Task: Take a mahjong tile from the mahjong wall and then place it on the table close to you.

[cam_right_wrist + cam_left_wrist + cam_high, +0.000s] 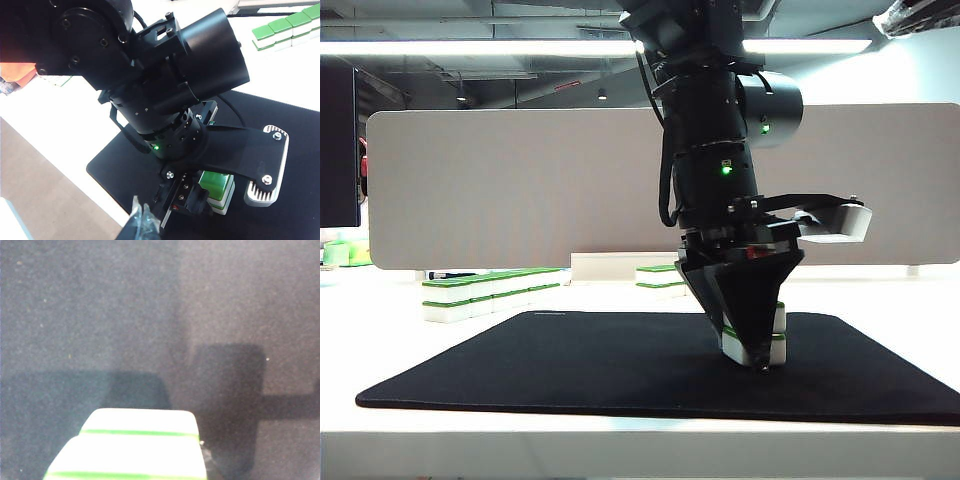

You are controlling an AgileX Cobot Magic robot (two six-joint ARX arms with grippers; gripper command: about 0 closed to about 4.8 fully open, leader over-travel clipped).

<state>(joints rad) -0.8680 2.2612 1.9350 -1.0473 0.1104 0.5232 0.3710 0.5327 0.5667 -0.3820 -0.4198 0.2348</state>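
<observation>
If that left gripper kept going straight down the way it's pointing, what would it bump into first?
The left gripper points down with a stack of two tiles between its fingers. It would meet the black mat, which the tiles may already touch.

Count, this moment:

- Arms: we see one arm (715,150).
- End effectors: two. The left end effector (758,362) is tip-down on the mat. The right end effector (139,222) shows only as a dark sliver, looking down on the left one.
- Loose tiles (778,345): two, stacked one on the other, at the left end effector's tips.
- Tile rows: two, both beyond the left end effector and each two high: the mahjong wall (490,292) and a shorter row (660,280). We cannot count the tiles per row.
- Black mat (570,370): one.
- Counter (620,440): one.
- Grey divider panel (520,180): one.
</observation>
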